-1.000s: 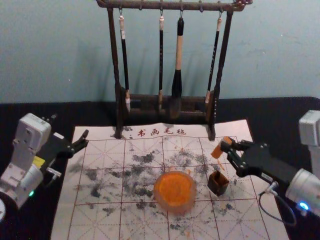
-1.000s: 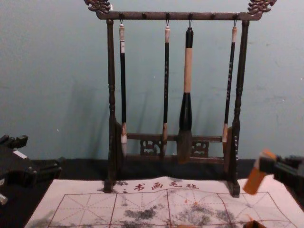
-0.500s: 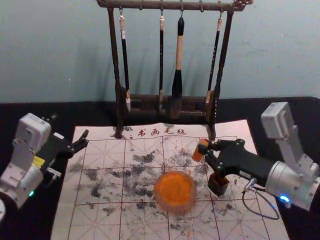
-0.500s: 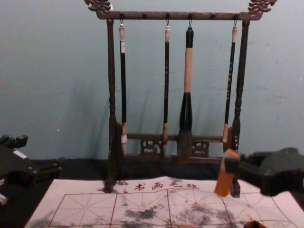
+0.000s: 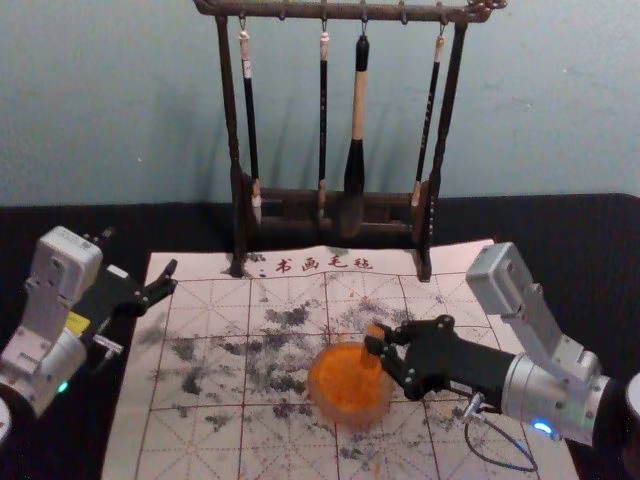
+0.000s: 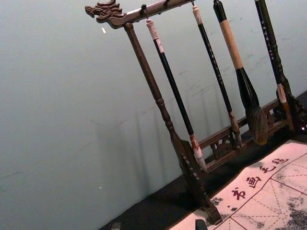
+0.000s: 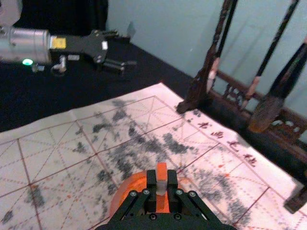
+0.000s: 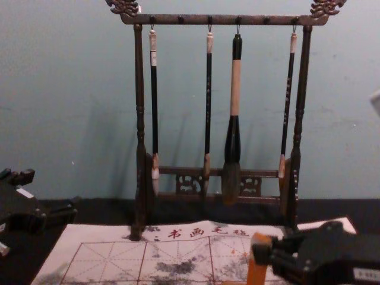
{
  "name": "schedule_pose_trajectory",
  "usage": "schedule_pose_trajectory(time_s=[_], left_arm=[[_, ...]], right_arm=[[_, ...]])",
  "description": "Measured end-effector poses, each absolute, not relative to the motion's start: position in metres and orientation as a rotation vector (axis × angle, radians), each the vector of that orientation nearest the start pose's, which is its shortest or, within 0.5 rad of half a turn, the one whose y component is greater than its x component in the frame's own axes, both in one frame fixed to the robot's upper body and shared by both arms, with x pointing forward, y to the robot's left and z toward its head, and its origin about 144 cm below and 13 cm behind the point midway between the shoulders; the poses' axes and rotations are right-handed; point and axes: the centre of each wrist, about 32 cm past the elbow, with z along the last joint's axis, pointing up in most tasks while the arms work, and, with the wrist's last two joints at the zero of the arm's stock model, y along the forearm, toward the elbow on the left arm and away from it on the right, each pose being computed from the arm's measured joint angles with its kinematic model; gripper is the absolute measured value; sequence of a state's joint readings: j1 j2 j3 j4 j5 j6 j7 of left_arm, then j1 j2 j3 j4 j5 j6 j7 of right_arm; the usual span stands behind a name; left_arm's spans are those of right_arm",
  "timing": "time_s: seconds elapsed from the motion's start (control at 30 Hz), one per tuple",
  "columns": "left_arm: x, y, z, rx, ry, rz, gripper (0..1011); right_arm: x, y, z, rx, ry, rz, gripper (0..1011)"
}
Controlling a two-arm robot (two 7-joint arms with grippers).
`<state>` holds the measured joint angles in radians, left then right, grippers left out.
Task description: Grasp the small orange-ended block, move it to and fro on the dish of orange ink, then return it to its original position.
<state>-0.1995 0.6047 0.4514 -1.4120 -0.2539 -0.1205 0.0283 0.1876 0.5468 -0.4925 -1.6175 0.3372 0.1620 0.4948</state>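
Well, right gripper [image 5: 377,340] clamps block [image 8: 257,273] over dish [image 5: 350,415], brush rack [image 8: 139,71] behind; left gripper [image 8: 51,191] near mat [image 5: 125,440], fingers apart.

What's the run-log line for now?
right hand: shut on orange-ended block | block: over ink dish, contact unclear | left hand: open, parked left

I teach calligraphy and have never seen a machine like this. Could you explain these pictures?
This is a robot with two arms. One picture looks down from its head, one across from its chest, and one from each wrist. A pale gridded sheet, blotched with ink, carries a dish of orange ink. Behind stands a rack with four hanging brushes. The right end effector grips the orange-ended block at the dish; whether it touches the ink, I cannot tell. The left end effector is parked beside the sheet, holding nothing.
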Motion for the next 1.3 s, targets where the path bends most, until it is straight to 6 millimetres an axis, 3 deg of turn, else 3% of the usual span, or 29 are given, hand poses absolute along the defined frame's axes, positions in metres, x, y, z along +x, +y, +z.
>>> schedule_pose_trajectory(time_s=[0.83, 1.3], left_arm=[[0.489, 0.310, 1.140, 0.304, -0.285, 1.248, 1001], [0.489, 0.310, 1.140, 0.305, -0.285, 1.248, 1001]], right_arm=[[0.488, -0.217, 1.164, -0.385, -0.021, -0.585, 81], [0.498, -0.219, 1.166, -0.393, -0.022, -0.640, 81]])
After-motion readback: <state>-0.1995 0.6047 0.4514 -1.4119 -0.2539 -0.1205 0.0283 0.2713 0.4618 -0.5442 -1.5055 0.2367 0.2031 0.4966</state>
